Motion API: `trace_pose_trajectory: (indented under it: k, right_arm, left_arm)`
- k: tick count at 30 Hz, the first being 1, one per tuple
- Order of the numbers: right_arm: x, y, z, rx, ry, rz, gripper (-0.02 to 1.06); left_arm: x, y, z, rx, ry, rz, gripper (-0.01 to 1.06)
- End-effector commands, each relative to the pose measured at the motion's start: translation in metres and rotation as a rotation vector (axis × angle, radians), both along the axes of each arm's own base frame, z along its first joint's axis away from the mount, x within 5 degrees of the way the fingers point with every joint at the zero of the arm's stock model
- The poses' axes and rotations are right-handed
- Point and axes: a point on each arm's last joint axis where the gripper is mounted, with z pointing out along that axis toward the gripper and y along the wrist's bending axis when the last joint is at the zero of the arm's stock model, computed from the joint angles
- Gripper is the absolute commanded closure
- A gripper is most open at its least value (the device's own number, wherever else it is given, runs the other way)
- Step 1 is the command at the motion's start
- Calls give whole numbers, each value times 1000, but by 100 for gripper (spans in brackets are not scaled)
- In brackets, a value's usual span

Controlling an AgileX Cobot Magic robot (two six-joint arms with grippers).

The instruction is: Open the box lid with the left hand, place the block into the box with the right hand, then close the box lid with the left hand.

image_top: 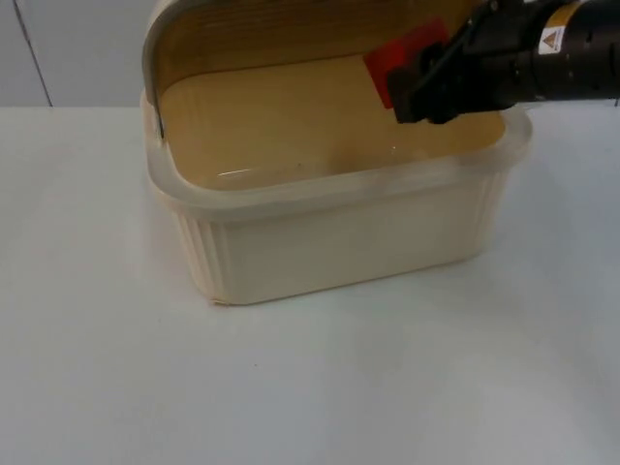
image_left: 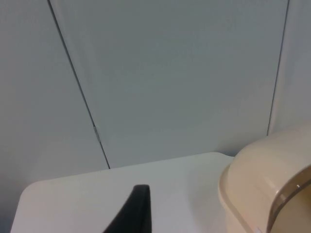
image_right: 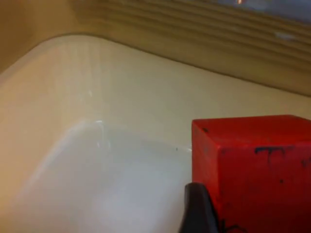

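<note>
A cream plastic box (image_top: 339, 242) stands mid-table with its domed lid (image_top: 242, 29) swung up at the back. My right gripper (image_top: 412, 85) reaches in over the box's back right corner, shut on a red block (image_top: 395, 56). The right wrist view has the red block (image_right: 257, 170) close up against the box's pale inner wall (image_right: 121, 97), with one black fingertip (image_right: 197, 208) against its side. I cannot tell whether the block touches the box floor. My left gripper (image_left: 138, 211) waits off to the box's left, apart from the box's rounded corner (image_left: 262, 184).
The grey partition wall (image_left: 170, 82) closes off the table behind the box. Bare white table top (image_top: 310, 387) lies in front of the box and on both sides of it.
</note>
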Motion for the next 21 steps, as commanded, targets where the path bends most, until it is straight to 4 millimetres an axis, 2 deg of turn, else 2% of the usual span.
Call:
trace_pose_trajectory:
  k: [1, 5, 15, 17, 18, 19, 21]
  right_arm:
    - [4, 5, 2, 2, -11, 7, 104]
    - [15, 12, -6, -9, 8, 6, 104]
    - [25, 17, -21, -3, 41, -10, 102]
    - [25, 17, -21, -6, 38, -8, 93]
    - [25, 17, -21, -6, 38, -8, 93]
    - [25, 17, -21, -8, 37, -7, 84]
    - [25, 17, -21, -8, 37, -7, 57]
  left_arm:
    - [-2, -1, 2, -4, -9, -4, 0]
    - [-2, -1, 2, -4, -9, -4, 0]
    - [-2, 0, 2, 0, -9, -3, 0]
    - [-2, 0, 2, 0, -8, -3, 0]
    - [-2, 0, 2, 0, -8, -3, 0]
    - [-2, 0, 2, 0, -8, -3, 0]
    - [-2, 0, 2, 2, -10, -3, 0]
